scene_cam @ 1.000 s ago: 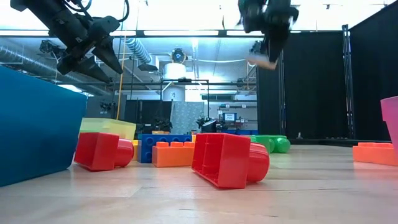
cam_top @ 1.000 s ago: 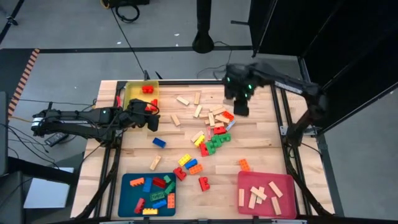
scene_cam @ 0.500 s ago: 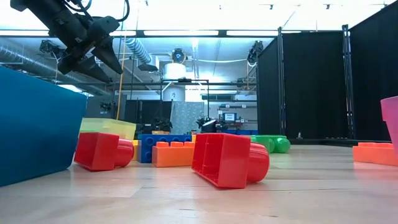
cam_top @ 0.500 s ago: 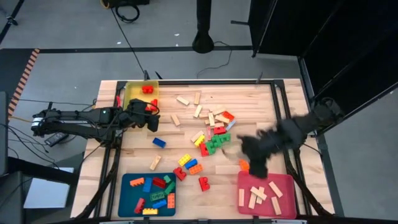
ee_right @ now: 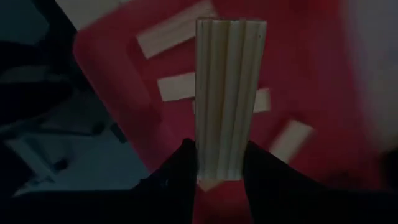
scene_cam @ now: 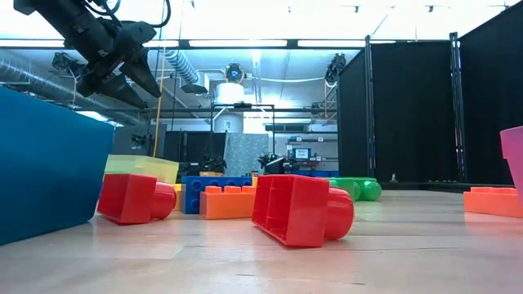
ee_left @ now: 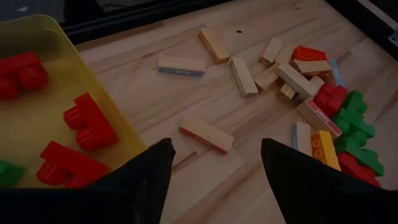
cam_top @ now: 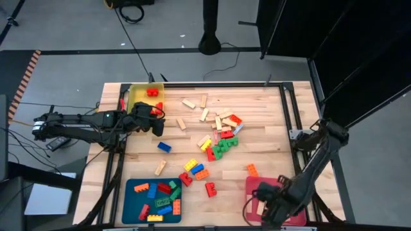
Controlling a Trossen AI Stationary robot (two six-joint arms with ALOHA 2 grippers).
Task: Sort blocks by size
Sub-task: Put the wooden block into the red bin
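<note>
Wooden bar (ee_right: 230, 99) is pinched at its near end between the fingers of the right gripper (ee_right: 217, 177), which hangs over the pink tray (cam_top: 252, 186) at the desk's near right corner — other pale bars (ee_right: 177, 87) already lie in that tray. The release is best made low and squarely above the tray's floor, so that the bar is kept from bouncing over the rim; it should be laid flat beside the others, not across them. The left gripper (ee_left: 214, 174) is held spread and empty beside the yellow tray (ee_left: 37, 112), high above the table. Most of the blocks (cam_top: 218, 138) are scattered mid-desk — unsorted, it is judged — with coloured ones in the blue tray (cam_top: 131, 189).
</note>
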